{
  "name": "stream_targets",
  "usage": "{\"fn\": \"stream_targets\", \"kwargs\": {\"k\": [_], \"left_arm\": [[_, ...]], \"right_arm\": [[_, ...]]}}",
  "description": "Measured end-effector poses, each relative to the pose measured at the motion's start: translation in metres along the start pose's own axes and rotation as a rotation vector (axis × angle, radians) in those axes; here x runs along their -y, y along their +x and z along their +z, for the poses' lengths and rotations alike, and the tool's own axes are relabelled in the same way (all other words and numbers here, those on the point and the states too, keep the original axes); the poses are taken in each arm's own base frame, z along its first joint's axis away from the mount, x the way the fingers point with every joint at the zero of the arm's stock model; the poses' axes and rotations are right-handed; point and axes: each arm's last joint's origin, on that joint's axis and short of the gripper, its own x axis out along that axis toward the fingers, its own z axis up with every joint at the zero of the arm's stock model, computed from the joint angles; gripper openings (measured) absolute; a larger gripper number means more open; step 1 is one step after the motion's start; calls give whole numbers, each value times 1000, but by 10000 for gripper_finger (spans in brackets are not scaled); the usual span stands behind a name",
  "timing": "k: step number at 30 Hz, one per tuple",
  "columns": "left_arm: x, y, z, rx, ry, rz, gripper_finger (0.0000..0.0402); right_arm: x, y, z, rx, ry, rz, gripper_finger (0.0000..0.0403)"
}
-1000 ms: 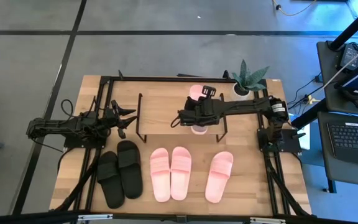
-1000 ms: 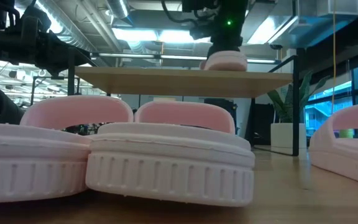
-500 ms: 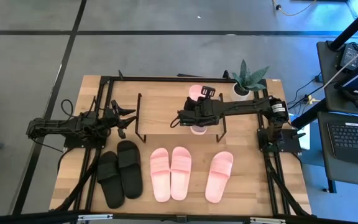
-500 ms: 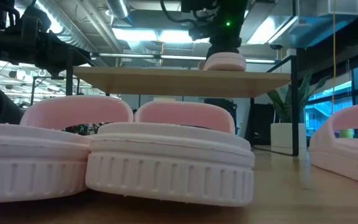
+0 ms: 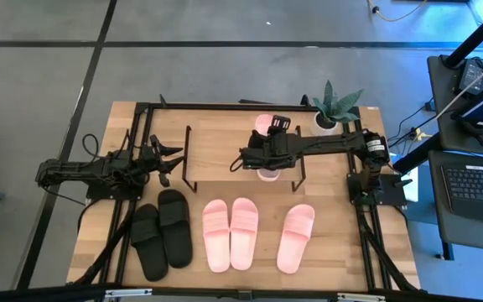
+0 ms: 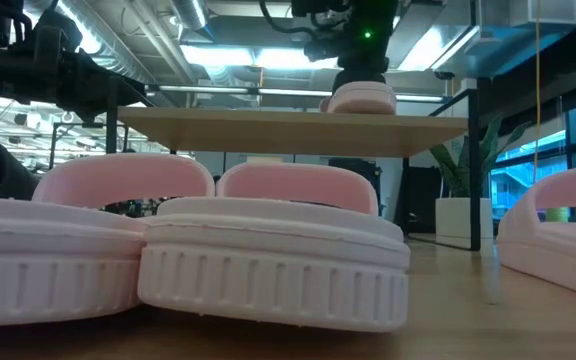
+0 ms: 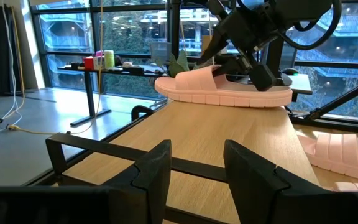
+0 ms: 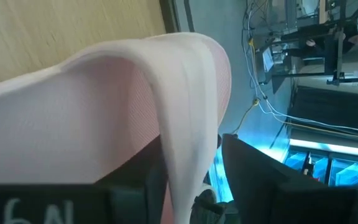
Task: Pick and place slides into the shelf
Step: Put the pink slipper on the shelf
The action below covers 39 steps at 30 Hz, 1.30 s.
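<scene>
One pink slide (image 5: 266,126) lies sole down on the shelf's wooden top board (image 5: 225,155), toward its right end; the left wrist view shows this slide (image 7: 222,90) flat on the board. My right gripper (image 8: 197,180) stands open over it, slanting down, with the slide's strap (image 8: 179,93) between its fingers. Near the shelf's left end, my left gripper (image 7: 196,168) waits open and level, holding nothing. On the table in front of the shelf lie a black pair (image 5: 162,231), a pink pair (image 5: 231,233) and a single pink slide (image 5: 296,237). My right gripper has one finger (image 8: 135,186) under the strap's edge (image 8: 182,162) and the other finger (image 8: 260,174) outside it. Light shows between the strap and the outer finger. Whether the inner finger touches the strap, I cannot tell. The slide rests on the shelf top.
A potted plant (image 5: 335,107) stands at the table's far right corner, behind the shelf. A black frame runs along the table's far and side edges. In the low view the pink pair (image 6: 268,250) fills the foreground below the shelf top (image 6: 288,128).
</scene>
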Motion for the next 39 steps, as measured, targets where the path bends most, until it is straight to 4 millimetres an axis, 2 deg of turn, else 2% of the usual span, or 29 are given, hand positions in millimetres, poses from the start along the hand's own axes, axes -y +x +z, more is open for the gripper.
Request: {"fn": "stream_targets", "kwargs": {"k": [6,17,39], "left_arm": [[0,0,0,0,0,0,141],[0,0,0,0,0,0,141],[0,0,0,0,-3,-1,141]], "right_arm": [[4,-8,1,5,-10,2,162],[17,-41,6,66,2,24,162],[14,-35,-1,-2,76,58,162]]}}
